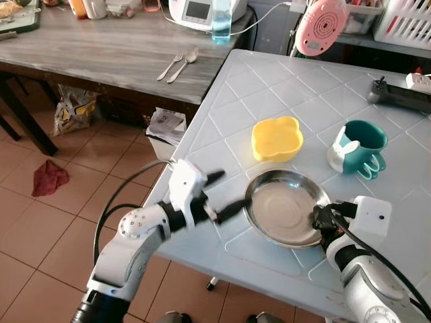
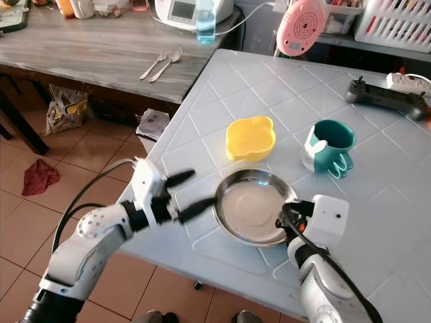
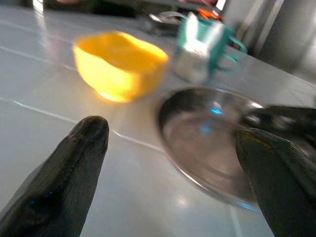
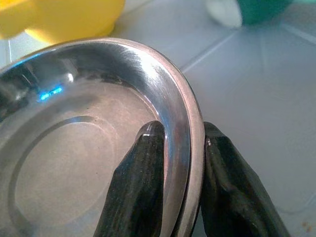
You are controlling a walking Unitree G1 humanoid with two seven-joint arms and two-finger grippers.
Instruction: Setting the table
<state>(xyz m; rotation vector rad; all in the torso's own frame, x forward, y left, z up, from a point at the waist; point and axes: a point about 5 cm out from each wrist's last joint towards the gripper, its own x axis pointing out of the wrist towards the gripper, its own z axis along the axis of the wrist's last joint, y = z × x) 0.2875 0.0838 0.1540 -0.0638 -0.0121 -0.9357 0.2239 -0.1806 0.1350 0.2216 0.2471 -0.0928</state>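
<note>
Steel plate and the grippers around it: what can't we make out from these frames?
- Steel plate: whether it rests on the table or is lifted; the right gripper, clamped on its rim, hides the underside in the right wrist view.
- Left gripper: whether its lower fingertip touches the rim; too small in the eye views, blurred in the left wrist view.
- Teal cup: contents hidden by its own wall.
- Yellow bowl: blurred in the left wrist view.

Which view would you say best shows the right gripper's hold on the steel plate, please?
The right wrist view: the right gripper pinches the plate rim close up. The eye views show it small; the left wrist view blurs it.
</note>
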